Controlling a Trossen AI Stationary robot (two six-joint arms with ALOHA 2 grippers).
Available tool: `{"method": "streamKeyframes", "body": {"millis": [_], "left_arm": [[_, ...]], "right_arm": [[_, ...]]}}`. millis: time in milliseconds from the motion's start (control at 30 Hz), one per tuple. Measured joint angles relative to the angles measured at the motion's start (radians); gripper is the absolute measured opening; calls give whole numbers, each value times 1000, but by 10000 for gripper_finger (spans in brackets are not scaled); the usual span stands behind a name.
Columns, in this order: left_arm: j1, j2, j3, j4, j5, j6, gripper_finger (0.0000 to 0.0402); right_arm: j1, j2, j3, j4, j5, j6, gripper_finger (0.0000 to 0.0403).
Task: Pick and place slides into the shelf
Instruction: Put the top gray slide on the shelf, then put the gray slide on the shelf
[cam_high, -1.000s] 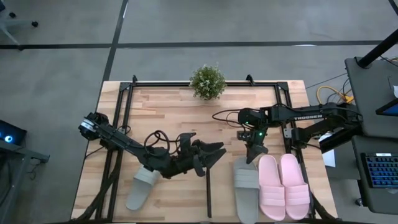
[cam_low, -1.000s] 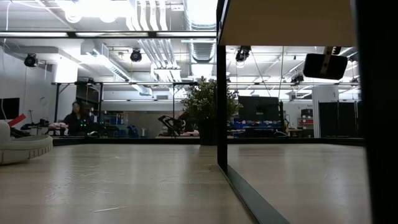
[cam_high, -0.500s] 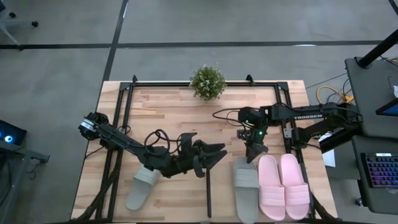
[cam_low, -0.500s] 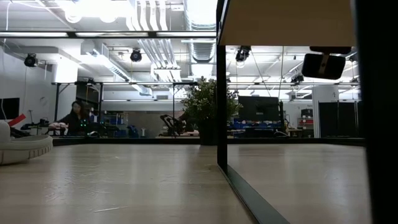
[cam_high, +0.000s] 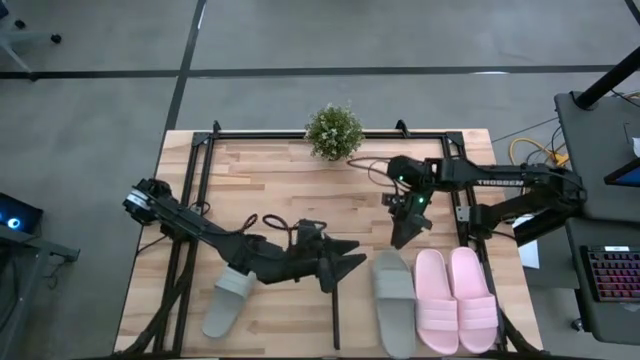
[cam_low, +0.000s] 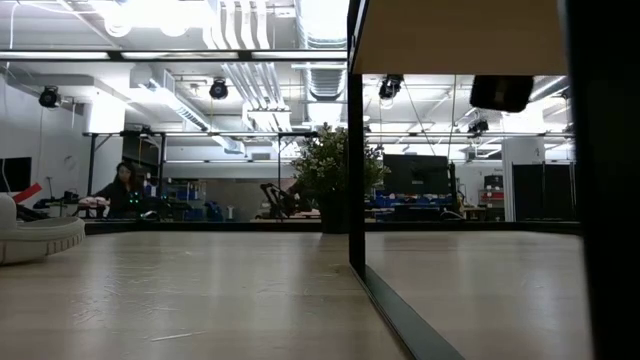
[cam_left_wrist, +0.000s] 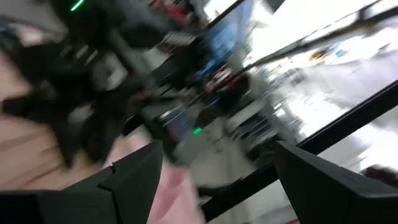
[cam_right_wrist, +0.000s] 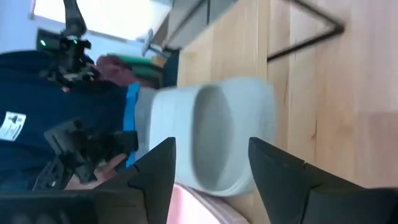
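The left arm is held high over the bench (cam_high: 260, 180), stretched from the left edge toward the middle, its tool (cam_high: 345, 268) spread and holding nothing. It points toward the grey-green slide (cam_high: 395, 300) that lies by the front edge, but well above it. The right arm reaches in from the right with its tool (cam_high: 402, 232) pointing toward the front, nearer level than down, just behind that same slide's rear end and clear of it. The right wrist view shows what the top view does not: the fingers (cam_right_wrist: 158, 174) are spread, with the slide (cam_right_wrist: 214, 140) between them farther off and nothing pinched. The pink pair (cam_high: 456, 298) lies side by side, touching the grey-green slide's right side. The other grey-green slide (cam_high: 228, 300) lies under the left forearm. The low view catches only a slide's edge (cam_low: 35, 238) at far left.
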Motion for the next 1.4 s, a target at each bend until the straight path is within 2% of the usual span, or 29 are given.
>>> {"method": "streamKeyframes", "body": {"millis": [133, 333, 467, 733, 1100, 1233, 1400], "left_arm": [[-5, -31, -2, -158, -2, -65, 290], [-24, -103, -26, -225, -38, -64, 290], [-46, -167, -89, -255, -89, -78, 290], [-98, -253, -260, -268, -182, -237, 290], [-148, -326, -433, -275, -195, -426, 290], [-174, -371, -446, -422, -197, -527, 290], [-223, -427, -446, -680, -201, -742, 290]], "right_arm": [[-48, -28, 26, -1, 1, 5, 196], [-71, -75, 52, 1, 29, 24, 196], [-70, -104, 53, 1, 58, 32, 196], [-70, -164, 53, 29, 65, 75, 194], [-70, -203, 55, 286, 67, 248, 194], [-70, -194, 56, 298, 101, 263, 194], [-70, -188, 54, 296, 122, 263, 194]]}}
